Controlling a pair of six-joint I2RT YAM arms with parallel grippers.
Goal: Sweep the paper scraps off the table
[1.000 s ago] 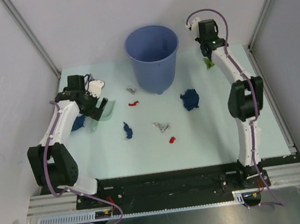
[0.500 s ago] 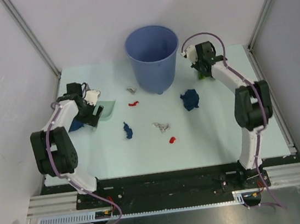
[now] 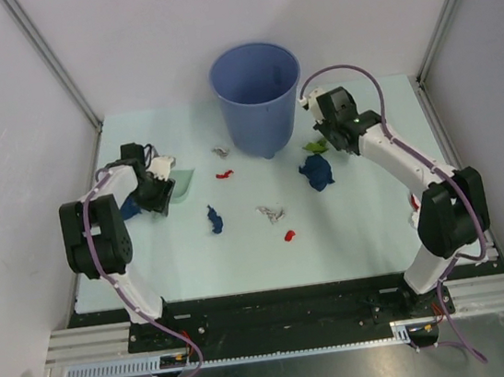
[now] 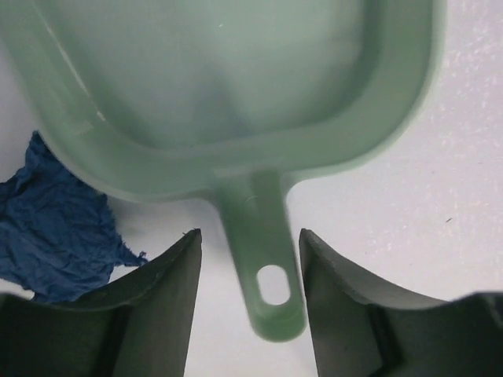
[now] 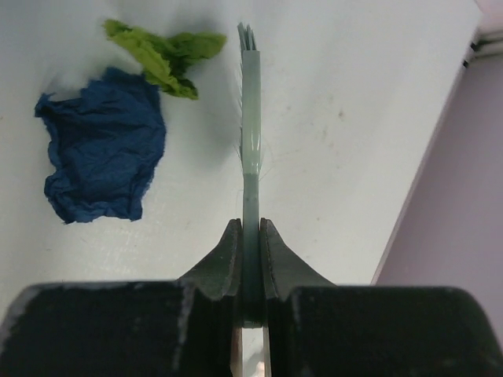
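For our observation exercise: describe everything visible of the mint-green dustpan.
The dustpan is mint-green plastic: a shallow tray with a raised rim and a handle pierced by a hole. It lies on the table, handle between the open fingers of the left gripper, seemingly untouched. A dark blue scrap lies beside it.

Left jaws apart, right jaws closed

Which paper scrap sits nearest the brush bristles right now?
The green scrap, right beside the tip of the brush in the right wrist view, and the only green one. The large dark blue scrap lies farther off.
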